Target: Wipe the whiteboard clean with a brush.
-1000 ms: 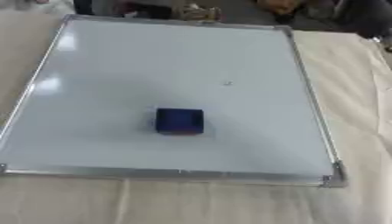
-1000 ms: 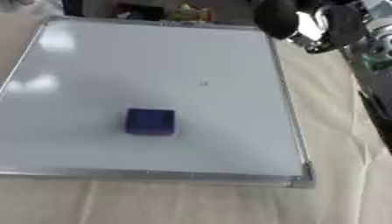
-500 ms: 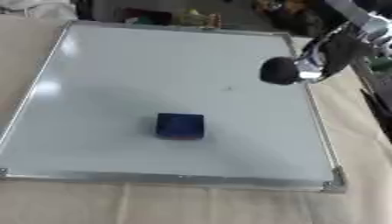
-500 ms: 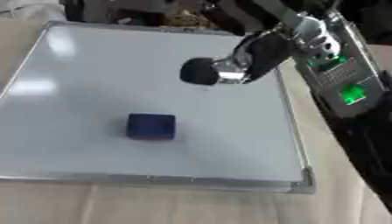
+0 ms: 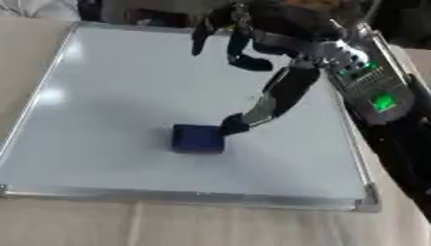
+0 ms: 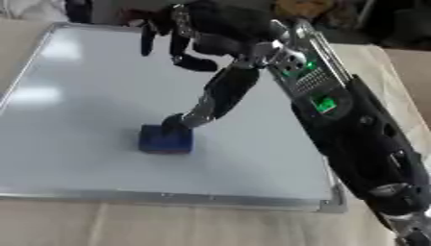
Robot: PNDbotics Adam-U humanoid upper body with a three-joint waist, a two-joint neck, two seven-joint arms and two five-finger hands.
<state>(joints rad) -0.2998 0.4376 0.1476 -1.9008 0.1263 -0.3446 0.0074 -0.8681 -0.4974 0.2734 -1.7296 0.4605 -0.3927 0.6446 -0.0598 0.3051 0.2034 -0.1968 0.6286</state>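
Brush (image 5: 198,138) lies lower centre on whiteboard (image 5: 101,96); right hand (image 5: 278,62) spread, one fingertip (image 5: 232,127) above brush; risk: fingertip pushes it away before grasp.

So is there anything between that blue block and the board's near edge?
No. In the left eye view, only bare whiteboard separates the blue brush from the near frame.

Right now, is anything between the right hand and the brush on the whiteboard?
Nothing visible. The right hand is open above the whiteboard, one fingertip still well above the blue brush. The board around it is bare.
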